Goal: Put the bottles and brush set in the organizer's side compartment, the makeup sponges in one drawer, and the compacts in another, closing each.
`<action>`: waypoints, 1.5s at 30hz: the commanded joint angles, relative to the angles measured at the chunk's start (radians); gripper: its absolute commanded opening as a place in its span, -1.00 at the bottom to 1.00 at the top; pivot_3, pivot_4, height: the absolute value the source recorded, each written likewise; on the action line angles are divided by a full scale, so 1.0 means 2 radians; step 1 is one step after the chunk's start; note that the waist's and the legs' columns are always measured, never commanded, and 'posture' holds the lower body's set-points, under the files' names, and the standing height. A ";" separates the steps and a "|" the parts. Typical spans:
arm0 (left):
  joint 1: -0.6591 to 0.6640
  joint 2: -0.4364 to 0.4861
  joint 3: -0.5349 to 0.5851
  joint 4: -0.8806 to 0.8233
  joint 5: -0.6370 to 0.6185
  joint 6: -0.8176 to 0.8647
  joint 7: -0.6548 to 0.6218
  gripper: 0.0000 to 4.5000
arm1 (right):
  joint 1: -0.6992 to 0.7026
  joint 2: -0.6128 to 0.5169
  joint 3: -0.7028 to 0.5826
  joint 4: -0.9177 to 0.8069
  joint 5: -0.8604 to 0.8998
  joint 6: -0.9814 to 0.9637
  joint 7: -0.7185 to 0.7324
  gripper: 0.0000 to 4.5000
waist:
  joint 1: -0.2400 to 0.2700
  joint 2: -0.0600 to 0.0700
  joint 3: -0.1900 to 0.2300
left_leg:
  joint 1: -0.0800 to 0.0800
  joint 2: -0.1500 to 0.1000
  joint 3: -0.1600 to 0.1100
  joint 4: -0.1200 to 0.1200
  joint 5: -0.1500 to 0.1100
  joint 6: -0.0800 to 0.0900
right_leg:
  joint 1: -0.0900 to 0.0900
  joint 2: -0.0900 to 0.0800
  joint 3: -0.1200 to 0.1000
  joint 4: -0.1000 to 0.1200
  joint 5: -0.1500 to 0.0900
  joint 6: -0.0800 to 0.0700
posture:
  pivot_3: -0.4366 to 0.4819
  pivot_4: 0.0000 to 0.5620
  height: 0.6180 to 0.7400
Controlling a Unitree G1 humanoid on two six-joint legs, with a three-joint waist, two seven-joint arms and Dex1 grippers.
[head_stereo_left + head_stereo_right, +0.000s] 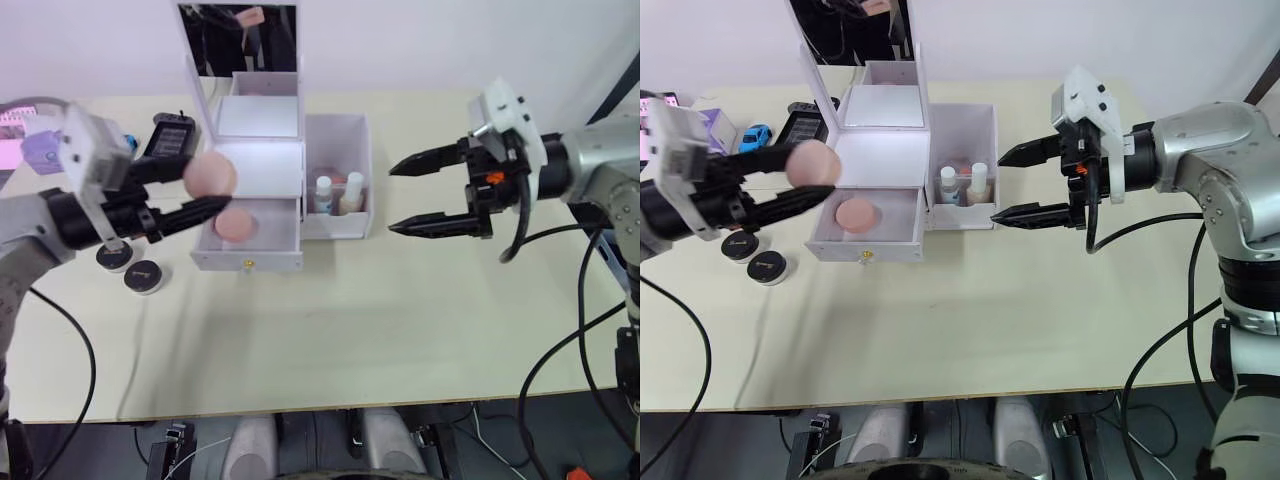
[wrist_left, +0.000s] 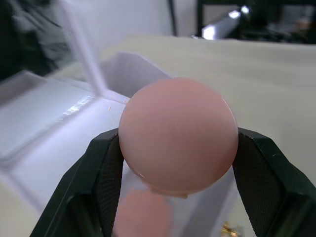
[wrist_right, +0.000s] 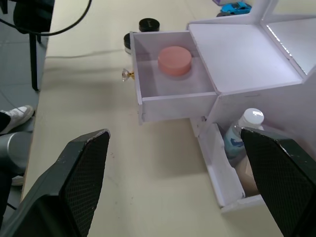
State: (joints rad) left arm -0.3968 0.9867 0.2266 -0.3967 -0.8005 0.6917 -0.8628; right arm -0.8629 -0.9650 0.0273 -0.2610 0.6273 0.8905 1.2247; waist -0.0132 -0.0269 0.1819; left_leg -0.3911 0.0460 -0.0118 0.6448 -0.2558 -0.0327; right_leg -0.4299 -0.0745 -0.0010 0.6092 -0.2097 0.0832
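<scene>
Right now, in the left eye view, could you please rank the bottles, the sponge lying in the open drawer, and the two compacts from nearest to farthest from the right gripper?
From the right gripper, open, all on its left:
1. The bottles, upright in the side compartment.
2. The sponge in the drawer, farther left.
3. The compacts, on the table beyond the drawer, under the left arm.

The organizer [image 1: 258, 150] stood at the back centre of the table [image 1: 350, 330], its mirror [image 1: 240, 40] upright behind. Its drawer [image 1: 250, 235] was pulled out toward the front, with one sponge [image 1: 235, 223] inside. The side compartment [image 1: 338, 190] on its right held two bottles [image 1: 337, 194]. Two compacts [image 1: 132, 267] lay left of the drawer.
</scene>
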 commanded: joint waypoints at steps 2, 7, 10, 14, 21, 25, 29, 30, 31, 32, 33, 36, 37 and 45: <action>-0.045 -0.004 -0.074 0.027 0.063 -0.020 -0.025 0.19 | 0.011 -0.017 -0.044 -0.037 0.023 0.020 -0.023 1.00 | 0.000 0.000 0.000 | 0.000 0.000 0.000 0.000 0.000 0.000 | 0.000 0.000 0.000 0.000 0.000 0.000 | -0.05 -0.47 1.00; -0.078 -0.038 -0.135 0.072 0.125 -0.036 -0.027 0.19 | 0.031 -0.023 -0.063 -0.057 0.037 0.035 -0.047 1.00 | 0.000 0.000 0.000 | 0.000 0.000 0.000 0.000 0.000 0.000 | 0.000 0.001 0.000 0.000 0.000 0.000 | -0.05 -0.47 1.00; -0.089 -0.058 -0.146 0.079 0.133 -0.031 -0.030 0.19 | 0.038 -0.026 -0.070 -0.065 0.043 0.037 -0.056 1.00 | 0.000 0.000 0.000 | 0.000 0.001 0.000 0.000 0.000 0.000 | 0.000 0.001 0.000 0.000 0.000 0.000 | -0.05 -0.47 1.00; -0.099 -0.068 -0.154 0.090 0.151 -0.034 -0.038 0.19 | 0.038 -0.029 -0.073 -0.068 0.050 0.040 -0.064 1.00 | 0.000 -0.001 0.001 | 0.000 0.001 0.000 0.000 0.000 0.000 | 0.000 0.001 0.000 0.000 0.000 0.000 | -0.05 -0.47 1.00; -0.108 -0.071 -0.155 0.096 0.167 -0.027 -0.054 0.98 | 0.034 -0.035 -0.073 -0.069 0.061 0.043 -0.066 1.00 | 0.000 -0.001 0.001 | 0.000 0.001 0.000 0.000 0.000 0.000 | 0.000 0.001 0.000 0.000 0.000 0.000 | -0.05 -0.47 1.00; -0.120 -0.071 -0.143 0.093 0.162 -0.019 -0.059 0.98 | 0.031 -0.041 -0.071 -0.062 0.063 0.039 -0.062 1.00 | 0.001 -0.001 0.001 | 0.000 0.001 0.000 0.000 0.000 0.000 | 0.000 0.001 0.000 0.000 0.000 0.000 | -0.05 -0.47 1.00; -0.125 -0.063 -0.118 0.082 0.146 -0.005 -0.061 0.98 | 0.023 -0.042 -0.065 -0.054 0.062 0.033 -0.057 1.00 | 0.000 -0.001 0.001 | 0.000 0.001 0.000 0.000 0.000 0.000 | 0.000 0.001 0.000 0.000 0.000 0.000 | -0.05 -0.47 1.00; -0.126 -0.061 -0.102 0.077 0.135 0.002 -0.059 0.98 | 0.018 -0.039 -0.062 -0.050 0.063 0.031 -0.054 1.00 | 0.000 -0.001 0.001 | 0.000 0.001 0.000 0.000 0.000 0.000 | 0.000 0.001 0.000 0.000 0.000 0.000 | -0.05 -0.47 1.00; -0.127 -0.060 -0.085 0.071 0.124 0.006 -0.058 0.98 | 0.013 -0.036 -0.059 -0.045 0.064 0.029 -0.052 1.00 | -0.001 -0.001 0.001 | 0.000 0.001 0.000 0.000 0.000 0.000 | 0.000 0.001 0.000 0.000 0.000 0.000 | -0.05 -0.47 1.00; -0.125 -0.061 -0.063 0.061 0.104 0.005 -0.063 0.98 | 0.008 -0.033 -0.055 -0.041 0.062 0.025 -0.049 1.00 | -0.002 -0.001 0.001 | 0.000 0.001 0.000 0.000 0.000 0.000 | 0.000 0.001 0.001 0.000 0.000 0.000 | -0.05 -0.47 1.00; -0.126 -0.064 -0.032 0.042 0.059 0.023 -0.066 0.98 | 0.002 -0.030 -0.050 -0.034 0.060 0.021 -0.045 1.00 | -0.002 -0.001 0.001 | 0.000 0.001 0.000 0.000 0.000 0.000 | 0.000 0.001 0.001 0.000 0.000 0.001 | -0.05 -0.47 1.00; -0.109 -0.055 0.034 -0.016 -0.035 0.077 -0.057 0.98 | -0.027 -0.019 -0.030 -0.010 0.053 0.005 -0.030 1.00 | -0.003 -0.001 0.001 | 0.000 0.001 0.000 0.000 0.000 0.000 | 0.000 0.001 0.001 0.000 0.000 0.001 | -0.05 -0.47 1.00; -0.093 -0.044 0.047 -0.033 -0.046 0.087 -0.056 0.98 | -0.037 -0.014 -0.023 -0.002 0.051 0.000 -0.023 1.00 | -0.004 -0.001 0.001 | 0.000 0.001 0.000 0.000 0.000 0.000 | 0.000 0.001 0.001 0.000 0.000 0.001 | -0.05 -0.47 1.00; 0.148 -0.039 0.207 -0.138 -0.067 0.114 -0.015 0.87 | -0.087 0.021 0.034 0.066 0.008 -0.055 0.036 1.00 | -0.003 0.000 0.001 | 0.001 0.002 0.000 0.000 0.000 0.000 | 0.000 0.002 0.001 0.001 0.000 0.000 | -0.05 -0.47 1.00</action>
State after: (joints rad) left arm -0.1518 0.9276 0.5585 -0.6217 -0.9464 0.9305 -0.9094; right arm -1.0079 -0.9232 0.1029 -0.1395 0.6600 0.8094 1.2762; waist -0.0199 -0.0277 0.1840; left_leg -0.3901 0.0495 -0.0123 0.6459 -0.2561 -0.0318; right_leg -0.4302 -0.0700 0.0012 0.6106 -0.2102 0.0839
